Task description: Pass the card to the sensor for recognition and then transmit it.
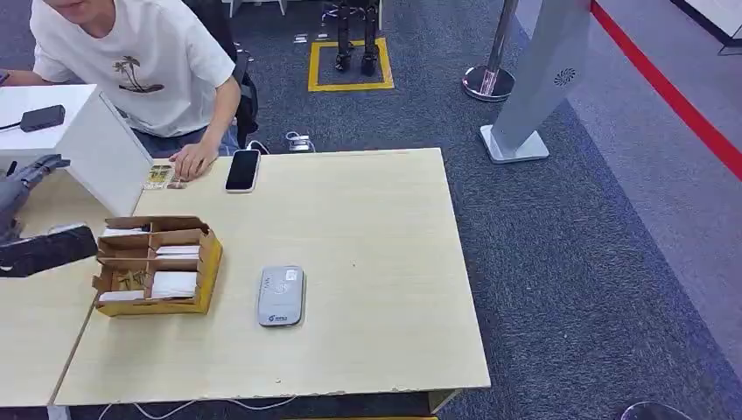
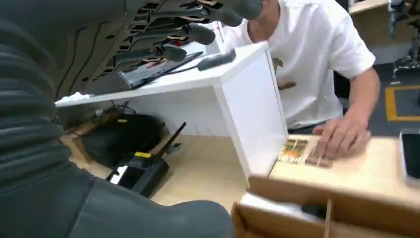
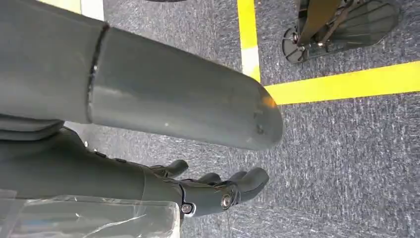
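An open cardboard box [image 1: 207, 262] near the table's left edge holds white cards [image 1: 174, 284] in its slots. To its right a grey card sensor [image 1: 281, 296] lies flat on the table. My left hand [image 1: 35, 219] hovers just left of the box, fingers spread and thumb [image 1: 52, 248] apart, holding nothing. In the left wrist view that hand [image 2: 99, 49] is above the box [image 2: 297, 218] and faces the white stand [image 2: 247, 104]. My right hand [image 3: 148, 183] hangs over the carpet, fingers loosely apart and empty.
A person in a white shirt sits at the far left corner, a hand [image 1: 194, 162] resting by some small cards [image 1: 159, 175]. A black phone [image 1: 242, 170] lies nearby. The white stand [image 1: 83, 131] shelters a walkie-talkie [image 2: 141, 171]. A gate pillar [image 1: 542, 79] stands beyond the table.
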`<action>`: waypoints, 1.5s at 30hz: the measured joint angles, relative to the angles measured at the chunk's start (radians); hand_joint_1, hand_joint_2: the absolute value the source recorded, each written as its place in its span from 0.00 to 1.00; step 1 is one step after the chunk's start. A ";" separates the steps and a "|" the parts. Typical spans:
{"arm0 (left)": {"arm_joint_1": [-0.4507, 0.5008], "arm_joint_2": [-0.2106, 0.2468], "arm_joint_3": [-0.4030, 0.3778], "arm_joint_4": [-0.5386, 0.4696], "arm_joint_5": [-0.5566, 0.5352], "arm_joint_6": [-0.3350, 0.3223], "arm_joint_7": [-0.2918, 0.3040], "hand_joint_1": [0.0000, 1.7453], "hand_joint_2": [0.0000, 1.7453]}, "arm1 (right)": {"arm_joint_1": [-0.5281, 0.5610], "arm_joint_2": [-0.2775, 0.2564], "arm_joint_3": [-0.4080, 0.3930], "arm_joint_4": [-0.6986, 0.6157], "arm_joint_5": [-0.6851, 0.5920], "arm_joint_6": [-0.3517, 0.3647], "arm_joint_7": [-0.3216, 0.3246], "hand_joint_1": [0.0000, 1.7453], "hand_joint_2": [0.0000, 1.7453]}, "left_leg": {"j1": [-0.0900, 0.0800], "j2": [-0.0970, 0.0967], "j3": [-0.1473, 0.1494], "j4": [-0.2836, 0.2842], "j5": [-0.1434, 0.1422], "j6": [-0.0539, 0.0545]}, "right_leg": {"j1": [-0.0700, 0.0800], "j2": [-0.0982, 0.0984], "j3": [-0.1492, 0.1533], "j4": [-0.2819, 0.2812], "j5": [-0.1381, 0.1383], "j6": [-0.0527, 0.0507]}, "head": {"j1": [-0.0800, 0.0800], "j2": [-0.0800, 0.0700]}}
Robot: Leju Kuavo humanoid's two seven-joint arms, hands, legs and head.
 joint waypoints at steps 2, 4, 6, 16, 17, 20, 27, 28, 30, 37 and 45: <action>0.075 -0.025 0.018 0.000 -0.066 0.021 -0.021 0.00 1.00 | 0.000 0.000 0.000 0.000 0.000 0.000 -0.001 0.00 0.00 | 0.000 0.000 0.000 0.000 0.000 0.000 | 0.000 0.000 0.000 0.000 0.000 0.000 | 0.000 0.000; 0.125 -0.042 0.037 0.000 -0.089 0.024 -0.028 0.00 1.00 | 0.000 0.000 0.000 0.000 0.000 0.002 -0.001 0.00 0.00 | 0.000 0.000 0.000 0.000 0.000 0.000 | 0.000 0.000 0.000 0.000 0.000 0.000 | 0.000 0.000; 0.165 -0.057 0.064 -0.002 -0.112 0.028 -0.032 0.00 1.00 | 0.000 0.000 0.000 0.000 -0.002 0.002 -0.003 0.00 0.00 | 0.000 0.000 0.000 0.000 0.000 0.000 | 0.000 0.000 0.000 0.000 0.000 0.000 | 0.000 0.000; 0.482 -0.267 0.236 -0.070 -0.453 0.242 -0.091 0.00 1.00 | 0.002 0.000 0.000 0.000 -0.008 0.001 -0.004 0.00 0.00 | 0.000 0.000 -0.001 0.000 -0.001 0.000 | 0.000 0.000 0.000 -0.001 0.000 0.000 | 0.001 0.000; 0.506 -0.289 0.248 -0.077 -0.465 0.250 -0.091 0.00 1.00 | 0.002 0.000 0.000 0.000 -0.008 0.001 -0.003 0.00 0.00 | 0.000 0.000 -0.001 0.000 -0.001 0.000 | 0.000 0.000 0.000 -0.001 0.000 0.000 | 0.002 0.000; 0.547 -0.328 0.278 -0.090 -0.476 0.257 -0.091 0.00 1.00 | 0.003 0.000 0.000 0.000 -0.008 0.001 -0.007 0.00 0.00 | 0.000 0.000 -0.001 0.000 -0.001 0.000 | 0.000 0.000 0.000 -0.001 0.000 0.000 | 0.001 0.000; 0.573 -0.368 0.322 -0.102 -0.476 0.240 -0.094 0.00 1.00 | 0.003 0.000 0.000 0.000 -0.008 0.001 -0.017 0.00 0.00 | 0.001 0.000 -0.001 0.000 0.000 -0.001 | 0.001 -0.001 0.000 0.000 0.000 0.000 | 0.001 0.000; 0.573 -0.371 0.325 -0.102 -0.475 0.235 -0.095 0.00 1.00 | 0.002 0.000 0.000 0.000 -0.008 0.002 -0.017 0.00 0.00 | 0.001 -0.001 -0.001 0.000 0.000 -0.001 | 0.001 -0.001 0.000 0.000 0.000 0.000 | 0.001 0.000; 0.574 -0.379 0.334 -0.102 -0.475 0.227 -0.095 0.00 1.00 | 0.002 0.000 0.000 0.000 -0.008 0.002 -0.016 0.00 0.00 | 0.001 -0.001 -0.001 0.000 0.000 -0.001 | 0.001 -0.001 0.000 0.000 0.000 0.000 | 0.001 0.000; 0.576 -0.398 0.347 -0.103 -0.482 0.216 -0.100 0.00 1.00 | 0.003 0.000 0.000 0.000 -0.008 0.000 -0.006 0.00 0.00 | 0.001 -0.001 -0.001 0.000 0.000 -0.001 | 0.001 -0.001 0.000 0.000 0.000 0.000 | 0.001 0.000; 0.578 -0.412 0.361 -0.103 -0.488 0.206 -0.103 0.00 1.00 | 0.003 0.000 0.000 0.000 -0.009 -0.002 -0.006 0.00 0.00 | 0.001 -0.001 -0.001 0.000 0.000 -0.001 | 0.001 -0.001 0.000 0.000 0.000 0.000 | 0.001 0.000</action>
